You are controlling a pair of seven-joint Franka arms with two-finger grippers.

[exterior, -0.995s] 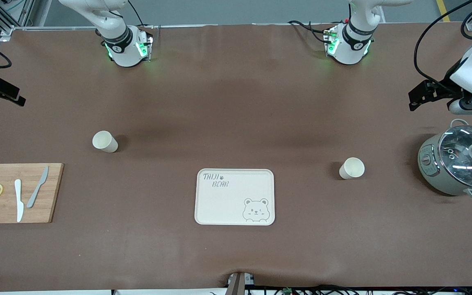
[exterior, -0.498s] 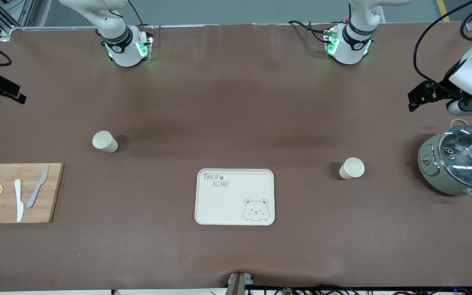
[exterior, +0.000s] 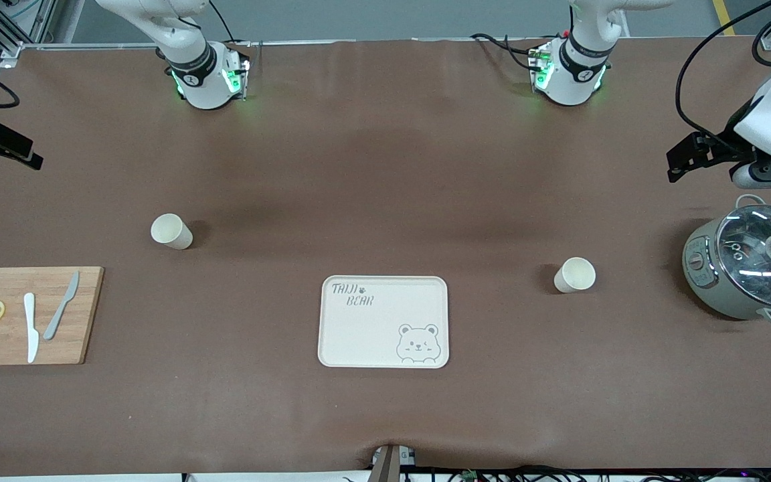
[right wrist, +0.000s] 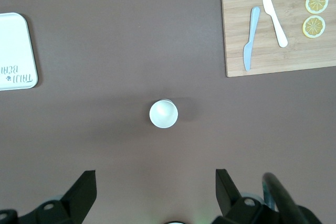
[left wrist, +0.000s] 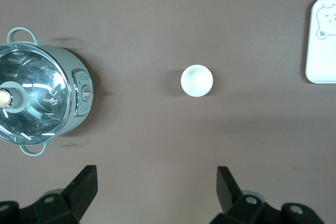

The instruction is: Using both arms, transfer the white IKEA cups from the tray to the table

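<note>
Two white IKEA cups stand upright and apart on the brown table. One cup (exterior: 171,231) (right wrist: 164,114) is toward the right arm's end, the other cup (exterior: 574,274) (left wrist: 197,81) toward the left arm's end. My right gripper (exterior: 27,155) (right wrist: 156,184) hangs open high over the table's edge at the right arm's end. My left gripper (exterior: 672,167) (left wrist: 156,182) hangs open high over bare table beside the pot. Neither gripper touches a cup, and nothing is between either pair of fingers.
A cream bear-print tray (exterior: 372,335) lies between the cups, nearer the front camera. A wooden board (exterior: 84,314) with two knives and lemon slices lies at the right arm's end. A lidded pot (exterior: 750,268) (left wrist: 42,100) stands at the left arm's end.
Both grippers have stayed where they were. The cups and the tray have not moved.
</note>
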